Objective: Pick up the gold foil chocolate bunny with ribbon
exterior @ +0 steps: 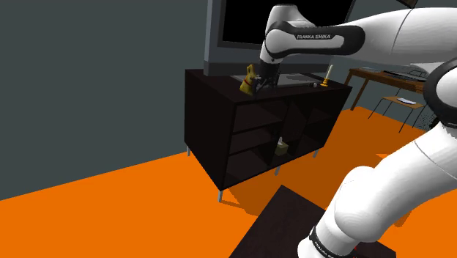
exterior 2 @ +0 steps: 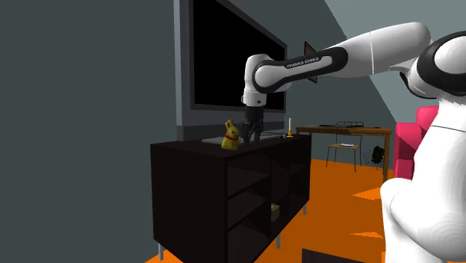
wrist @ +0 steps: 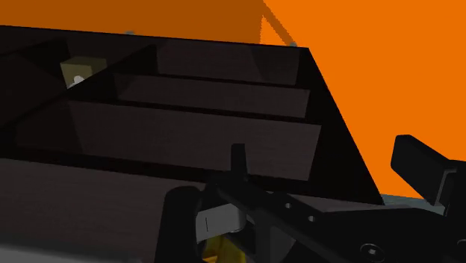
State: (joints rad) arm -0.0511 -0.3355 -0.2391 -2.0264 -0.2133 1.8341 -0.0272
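One gold bunny (exterior 2: 232, 136) sits on the dark cabinet's (exterior 2: 187, 194) top, before the television (exterior 2: 224, 52). The gripper (exterior 2: 254, 134) stands just beside it, fingers spread (nothing clasped). One candlestick (exterior 2: 288, 128) stands farther along; one small box (exterior 2: 275, 211) sits on a lower shelf.

Bunny (exterior: 250, 79) atop cabinet (exterior: 209, 124), before screen (exterior: 242, 22), candlestick (exterior: 328, 72) farther along.
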